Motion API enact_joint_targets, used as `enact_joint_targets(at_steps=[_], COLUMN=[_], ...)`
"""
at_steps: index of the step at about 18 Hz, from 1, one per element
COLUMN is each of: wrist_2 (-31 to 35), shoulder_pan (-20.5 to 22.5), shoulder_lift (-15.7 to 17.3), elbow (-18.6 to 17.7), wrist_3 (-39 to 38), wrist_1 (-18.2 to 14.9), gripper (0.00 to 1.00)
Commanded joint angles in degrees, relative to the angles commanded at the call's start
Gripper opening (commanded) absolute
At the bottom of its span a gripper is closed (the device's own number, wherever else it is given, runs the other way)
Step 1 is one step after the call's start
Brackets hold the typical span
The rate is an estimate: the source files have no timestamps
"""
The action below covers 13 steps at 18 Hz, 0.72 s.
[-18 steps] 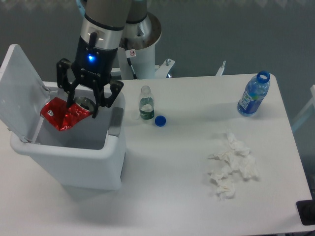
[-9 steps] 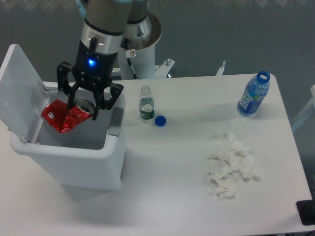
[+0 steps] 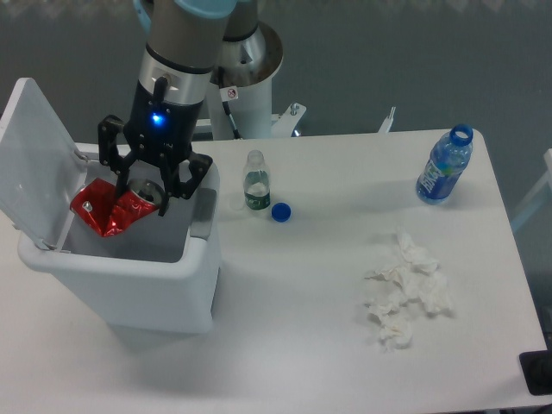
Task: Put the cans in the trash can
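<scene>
The gripper holds the red can tight over the open trash can, not dropped yet.

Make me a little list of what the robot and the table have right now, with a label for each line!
gripper: over the open bin, fingers around the can
can: red, crushed, above the bin opening
bin: white, lid flipped up, at the table's left end
small bottle: upright, cap off
blue cap: on the table beside the small bottle
blue bottle: upright, far right corner
tissues: crumpled, right side
</scene>
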Motion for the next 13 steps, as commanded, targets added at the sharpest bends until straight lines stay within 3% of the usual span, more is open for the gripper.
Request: enact_joint_targets(at_steps=[13], wrist_2=[0.1], shoulder_pan=[0.0], shoulder_lift=[0.0], elbow=[-0.8], wrist_3=[0.1], wrist_1=[0.0], gripper=[0.64])
